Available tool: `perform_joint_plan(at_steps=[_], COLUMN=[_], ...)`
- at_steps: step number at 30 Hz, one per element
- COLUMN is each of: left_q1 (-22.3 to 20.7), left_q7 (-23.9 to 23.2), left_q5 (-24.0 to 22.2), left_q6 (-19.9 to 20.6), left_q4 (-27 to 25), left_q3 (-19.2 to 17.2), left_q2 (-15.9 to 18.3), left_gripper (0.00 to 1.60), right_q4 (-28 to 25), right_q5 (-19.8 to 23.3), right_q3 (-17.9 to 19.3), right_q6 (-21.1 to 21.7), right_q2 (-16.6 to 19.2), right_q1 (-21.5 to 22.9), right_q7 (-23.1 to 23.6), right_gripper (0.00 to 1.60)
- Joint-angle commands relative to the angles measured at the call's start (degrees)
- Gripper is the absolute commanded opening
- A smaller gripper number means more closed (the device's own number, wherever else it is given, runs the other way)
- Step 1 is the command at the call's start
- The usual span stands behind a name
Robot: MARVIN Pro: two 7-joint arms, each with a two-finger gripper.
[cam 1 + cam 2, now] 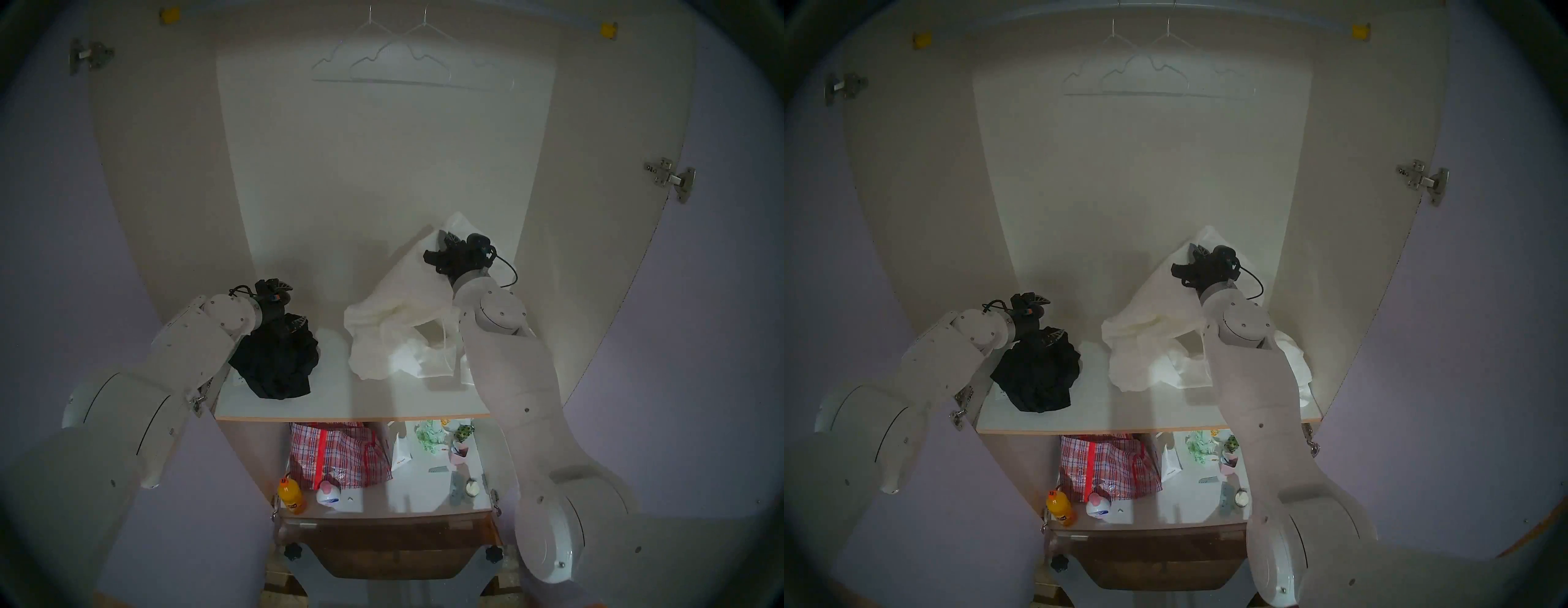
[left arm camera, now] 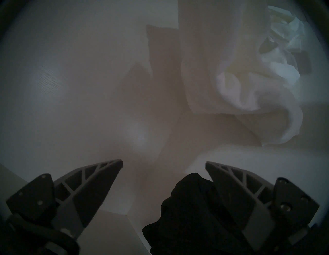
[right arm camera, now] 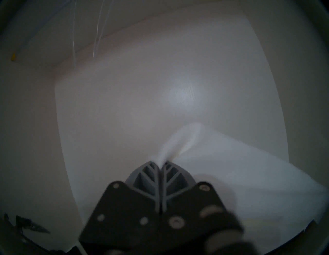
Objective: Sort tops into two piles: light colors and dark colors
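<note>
A bunched black top (image 1: 275,361) lies on the left of the white shelf (image 1: 352,403). My left gripper (image 1: 292,305) is open at the black top's rear upper edge. In the left wrist view (image 2: 163,163) the black cloth (image 2: 187,204) lies against one finger without being pinched. A heap of white tops (image 1: 394,352) lies on the right of the shelf. My right gripper (image 1: 445,237) is shut on a fold of a white top (image 1: 407,288) and holds it up above the heap, stretched toward the back wall. The right wrist view shows the shut fingertips (image 3: 161,163) pinching white cloth (image 3: 231,169).
Wardrobe walls and open doors flank the shelf. Two wire hangers (image 1: 394,59) hang high at the back. On the lower shelf stand a red-checked bag (image 1: 339,454), an orange bottle (image 1: 290,494), a white carton (image 1: 401,452) and small items.
</note>
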Motion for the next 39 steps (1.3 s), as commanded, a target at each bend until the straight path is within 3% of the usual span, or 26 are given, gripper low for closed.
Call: perform_joint_plan(at_steps=[1,4,6,9,11,15,18,21,24,27,31,35,38,39], left_q1=[-1.96,-2.00,-2.01,-2.00,-1.99,-1.99,-2.00,-1.99,-1.99,-1.97,-1.97,-1.98,-1.99,-1.99], left_q7=[0.15,0.08,0.04,-0.02,-0.03,0.04,0.03,-0.06,-0.07,-0.10,-0.02,0.00,-0.04,-0.06], left_q5=[-0.25,-0.29,-0.31,-0.34,-0.33,-0.30,-0.30,-0.34,-0.35,-0.36,-0.32,-0.31,-0.33,-0.33], left_q6=[-0.17,-0.14,-0.11,-0.07,-0.07,-0.11,-0.11,-0.05,-0.04,-0.01,-0.08,-0.10,-0.08,-0.06], left_q4=[-1.17,-1.24,-1.29,-1.36,-1.37,-1.30,-1.30,-1.39,-1.41,-1.47,-1.36,-1.33,-1.36,-1.38], left_q3=[-0.40,-0.43,-0.44,-0.46,-0.47,-0.45,-0.45,-0.48,-0.48,-0.50,-0.47,-0.47,-0.48,-0.49], left_q2=[-0.13,-0.12,-0.12,-0.10,-0.10,-0.11,-0.11,-0.09,-0.09,-0.08,-0.10,-0.11,-0.10,-0.10], left_gripper=[1.60,1.60,1.60,1.60,1.60,1.60,1.60,1.60,1.60,1.60,1.60,1.60,1.60,1.60], right_q4=[-6.96,-12.49,-15.10,-21.36,-25.69,-29.60,-32.36,-35.17,-29.58,-22.70,-14.09,-4.91,-0.36,0.79], right_q5=[-0.23,-0.50,1.20,1.06,2.78,5.43,7.54,9.63,11.17,13.69,14.09,14.81,15.90,15.53], right_q3=[-1.08,-0.93,0.13,0.62,1.21,-0.05,-0.25,-1.29,-2.45,-3.39,-3.37,-1.13,1.19,1.61], right_q6=[0.12,3.99,8.87,13.64,19.94,26.00,30.42,34.42,35.50,33.45,29.43,26.71,27.40,27.54], right_q2=[0.42,0.75,0.08,0.22,-0.57,1.41,2.06,2.43,1.69,0.56,-0.86,-3.55,-5.13,-5.26], right_q1=[-2.34,-5.09,-6.54,-11.25,-15.43,-21.33,-23.15,-26.50,-24.07,-20.59,-16.84,-11.64,-7.90,-6.99], right_q7=[1.53,0.34,-0.08,-1.16,-3.24,-5.25,-6.62,-10.64,-14.97,-20.39,-23.52,-25.49,-26.07,-26.03], right_gripper=[0.00,0.00,0.00,0.00,0.00,0.00,0.00,0.00,0.00,0.00,0.00,0.00,0.00,0.31])
